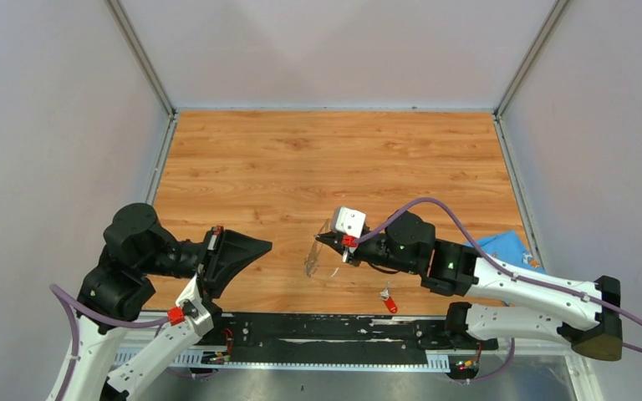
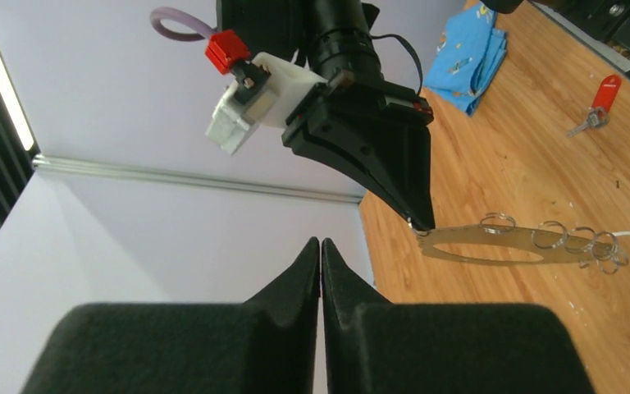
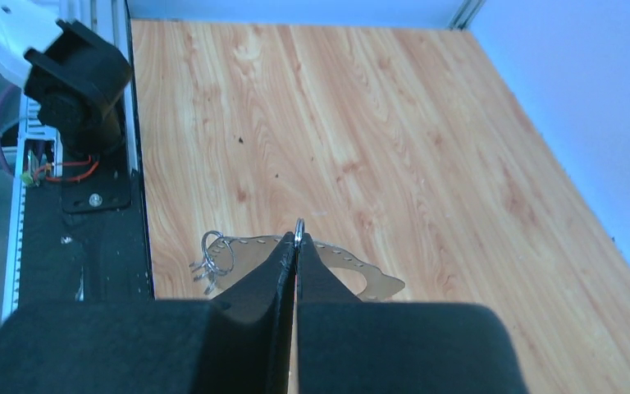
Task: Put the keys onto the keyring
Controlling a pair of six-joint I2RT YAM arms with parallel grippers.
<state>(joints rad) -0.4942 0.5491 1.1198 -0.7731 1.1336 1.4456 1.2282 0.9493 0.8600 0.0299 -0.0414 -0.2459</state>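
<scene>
- Near the front middle of the table (image 1: 326, 159), found the right gripper (image 1: 323, 242) stretched out to the left, forearm high and almost level, fingertips pointing toward the other arm.
- Saw its jaws pressed together on the rim of the keyring (image 1: 321, 262). Ring hung from the fingertips, with several small split rings (image 2: 553, 235) on the part away from the grip. Its lower edge hung clear of the wood.
- Found the left gripper (image 1: 266, 245) raised over the left side, pointing right toward the keyring but apart from it. Fingers (image 2: 295, 279) almost together, only a thin slit between, nothing inside.
- Noted the red-headed key (image 1: 389, 302) lying flat near the front edge, just right of the keyring, beside the right forearm.
- Noted a blue cloth (image 1: 501, 245) at the right edge, behind the right arm.
- Left wide bare wood behind both grippers up to the back wall, but only little room in front, with the black rail (image 1: 326, 330) close along the near edge.
</scene>
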